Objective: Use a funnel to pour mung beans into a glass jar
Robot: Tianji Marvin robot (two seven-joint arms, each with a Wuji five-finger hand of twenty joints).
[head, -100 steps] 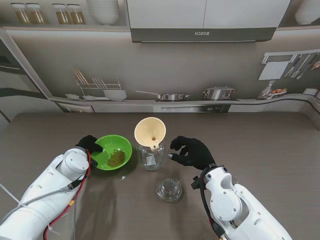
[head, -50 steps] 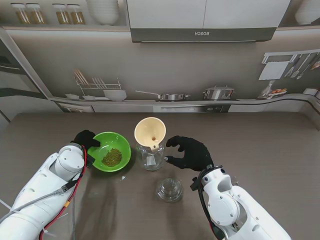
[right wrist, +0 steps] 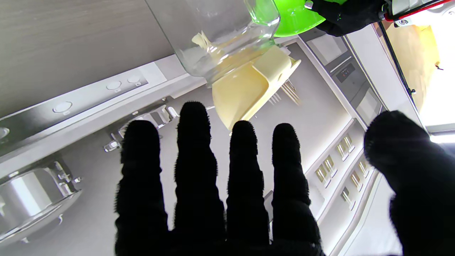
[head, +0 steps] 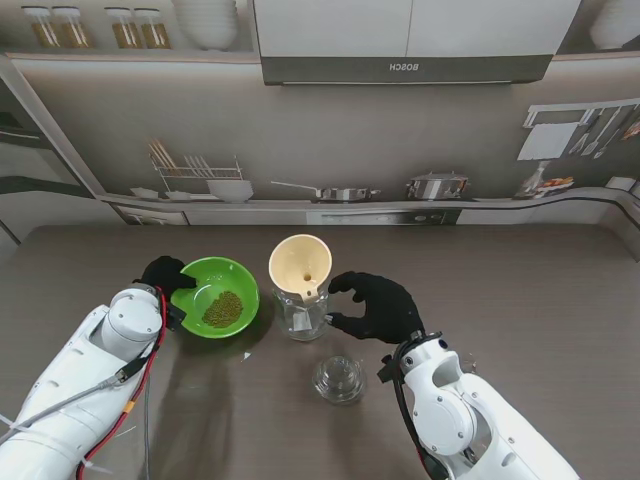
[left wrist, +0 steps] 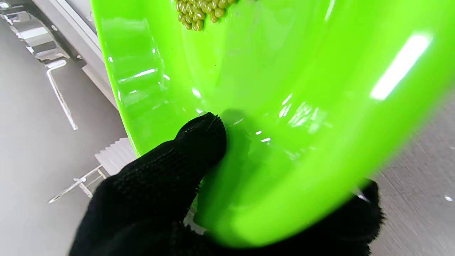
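- The left robot hand (head: 165,274) grips the left rim of the green bowl (head: 216,297); in the left wrist view its thumb (left wrist: 199,140) presses the bowl's inner wall while other fingers wrap under the outside.
- The bowl sits left of the glass jar (head: 303,314), near it but apart, and looks tipped slightly; whether it touches the counter (head: 520,270) cannot be told.
- The mung beans (head: 222,309) lie in a small heap in the bottom of the bowl, olive-green and round (left wrist: 201,10).
- The right robot hand (head: 378,306) is just to the right of the jar, fingers spread and curved toward it, holding nothing; its fingertips come close to the glass, but contact cannot be confirmed.
- In the right wrist view four fingers (right wrist: 197,149) and the thumb stand apart, with the jar (right wrist: 220,32) and funnel (right wrist: 249,85) beyond them.
- The cream funnel (head: 300,266) sits in the jar's mouth, leaning to the left, its wide cone open upward.
- The jar is clear glass, upright, with a small pale label on its side; no writing on it is legible.
- A clear glass lid (head: 338,379) lies on the counter nearer to me than the jar, between the two arms.
- The printed kitchen backdrop shows a range hood (head: 405,68) bearing the word "BOSCH".
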